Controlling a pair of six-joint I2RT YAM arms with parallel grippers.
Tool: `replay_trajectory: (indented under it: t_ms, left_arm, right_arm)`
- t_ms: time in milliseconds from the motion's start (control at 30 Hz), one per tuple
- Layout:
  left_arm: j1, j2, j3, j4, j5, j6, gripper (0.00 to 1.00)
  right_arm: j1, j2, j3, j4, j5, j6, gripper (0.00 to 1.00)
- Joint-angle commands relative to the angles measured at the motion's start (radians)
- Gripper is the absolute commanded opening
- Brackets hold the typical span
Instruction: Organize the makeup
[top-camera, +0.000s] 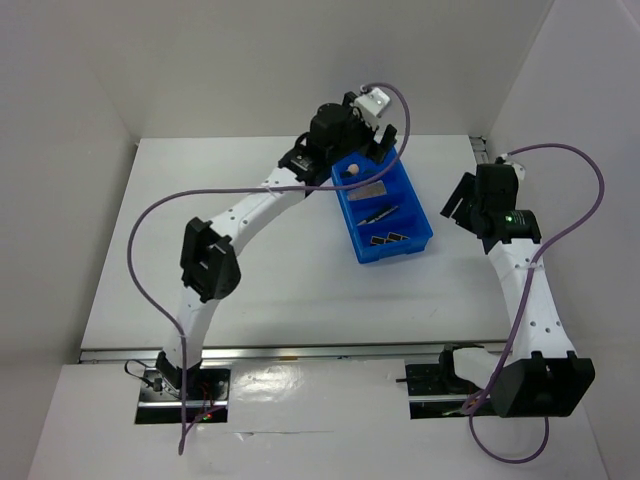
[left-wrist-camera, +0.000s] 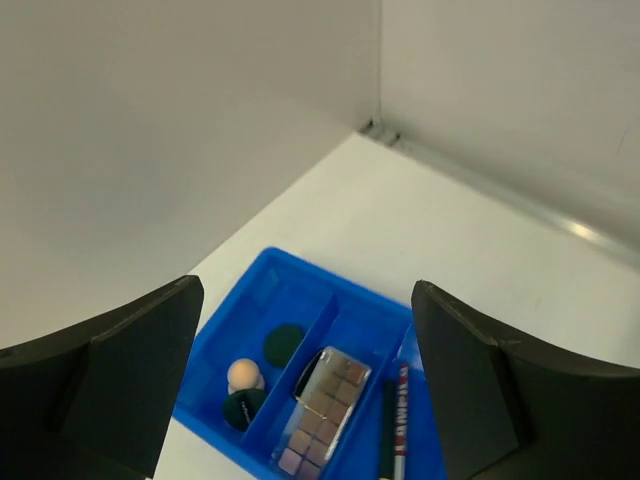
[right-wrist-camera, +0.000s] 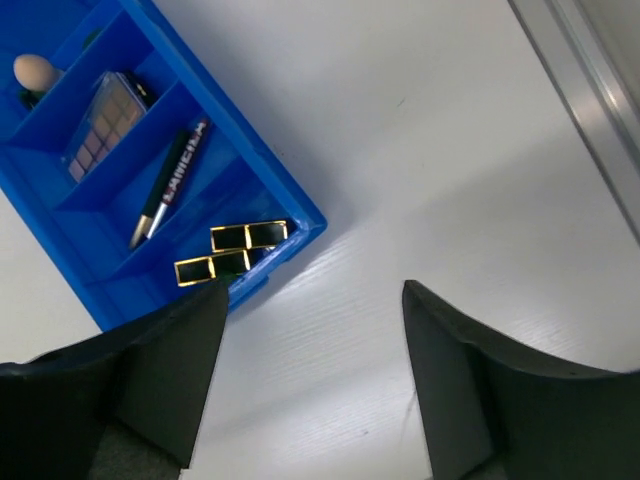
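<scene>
My right gripper (right-wrist-camera: 312, 300) hangs spread and empty over bare table (right-wrist-camera: 450, 150), just beside the blue tray (right-wrist-camera: 290, 205); swinging inward could knock its corner and slide everything. All the makeup (top-camera: 372, 190) sits inside: lipstick tubes (right-wrist-camera: 248, 236) nearest, then pencil (right-wrist-camera: 170, 185), palette (right-wrist-camera: 103, 130), sponge (right-wrist-camera: 33, 72) and green compacts (left-wrist-camera: 284, 343) farthest. My left gripper (left-wrist-camera: 305, 300), wide and empty, hovers above that far end; descending carelessly risks catching the tray's rim. White lettering runs along the pencil, blurred but partly readable
</scene>
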Motion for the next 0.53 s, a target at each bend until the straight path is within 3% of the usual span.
replay_trajectory:
  t_ms: [0, 33, 67, 200, 333, 500]
  left_arm:
    - [-0.003, -0.160, -0.017, -0.068, -0.158, -0.135, 1.00]
    - [-0.003, -0.210, -0.030, -0.134, -0.225, -0.186, 1.00]
    - [-0.003, -0.235, -0.040, -0.250, -0.256, -0.209, 1.00]
    - [-0.003, -0.380, -0.203, -0.446, -0.511, -0.379, 1.00]
    - [-0.003, -0.531, -0.478, -0.562, -0.675, -0.543, 1.00]
    - [0.019, -0.602, -0.570, -0.725, -0.760, -0.628, 1.00]
  right_arm:
    - [-0.007, -0.028, 0.050, -0.014, -0.025, -0.011, 0.80]
    - [-0.007, -0.019, 0.050, -0.014, -0.016, -0.011, 0.94]
    - [-0.007, -0.019, 0.050, -0.023, -0.016, -0.011, 1.00]
    - [-0.007, -0.043, 0.050, -0.033, 0.004, 0.028, 1.00]
    - [-0.007, -0.056, 0.050, -0.051, 0.049, 0.059, 1.00]
    - [-0.007, -0.065, 0.050, -0.082, 0.058, 0.059, 1.00]
